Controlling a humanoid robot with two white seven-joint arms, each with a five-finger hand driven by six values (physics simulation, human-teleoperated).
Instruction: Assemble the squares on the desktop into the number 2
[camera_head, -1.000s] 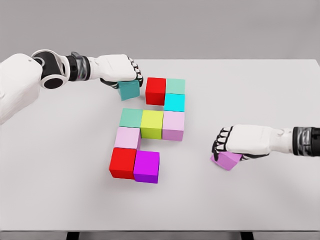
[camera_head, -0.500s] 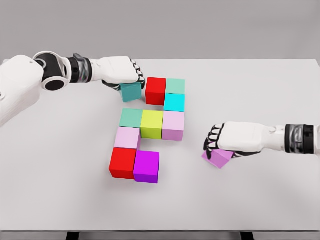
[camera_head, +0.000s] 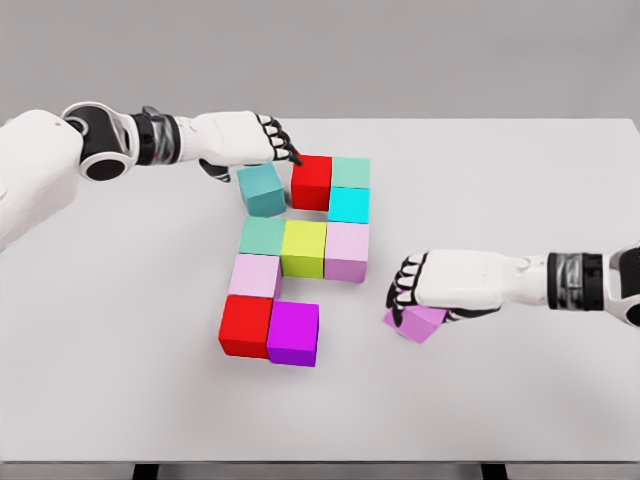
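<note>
Several coloured cubes form a stepped figure mid-table: red (camera_head: 311, 182), mint (camera_head: 351, 172) and cyan (camera_head: 349, 204) on top, a green (camera_head: 263, 236), yellow-green (camera_head: 304, 248) and pink (camera_head: 347, 250) row, then light pink (camera_head: 255, 276), red (camera_head: 246, 325) and magenta (camera_head: 293, 333). A teal cube (camera_head: 262, 190) sits slightly turned on the table, just left of the upper red cube. My left hand (camera_head: 262, 152) hovers over it with fingers spread, not gripping. My right hand (camera_head: 412, 293) is shut on a violet-pink cube (camera_head: 415, 323), tilted, right of the magenta cube.
The white table (camera_head: 520, 400) stretches wide around the figure, with bare surface at the front, the right and the far left. Its front edge runs along the bottom of the view.
My left hand set the teal cube down beside the upper red cube and spread its fingers off it. My right hand carried the violet-pink cube leftward toward the figure.
</note>
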